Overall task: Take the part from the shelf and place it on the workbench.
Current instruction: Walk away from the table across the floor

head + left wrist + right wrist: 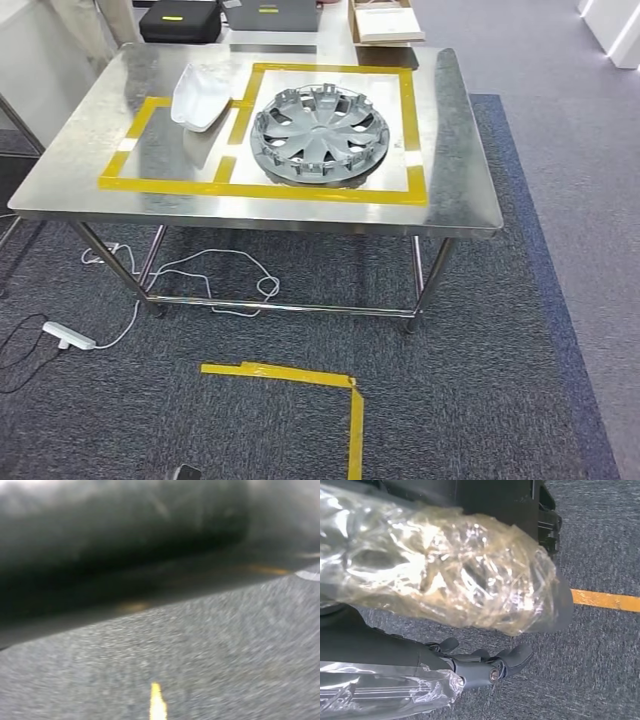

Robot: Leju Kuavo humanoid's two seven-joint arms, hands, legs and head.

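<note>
Two parts lie on the workbench: a grey wheel cover flat inside the larger yellow-taped frame, and a white moulded shell in the smaller frame just beside it, the two apart. Which of them the task means I cannot tell, and no shelf is in sight. The right hand hangs over the grey carpet near a yellow floor line, fingers nearly straight and a little apart, holding nothing; crinkled clear plastic wraps the arm beside it. The left wrist view is a blur of dark shape and carpet, so I cannot tell that hand's state. Judging from this, the placing looks done, or a fresh fetch is due: the next move calls for turning from the bench to find the shelf.
</note>
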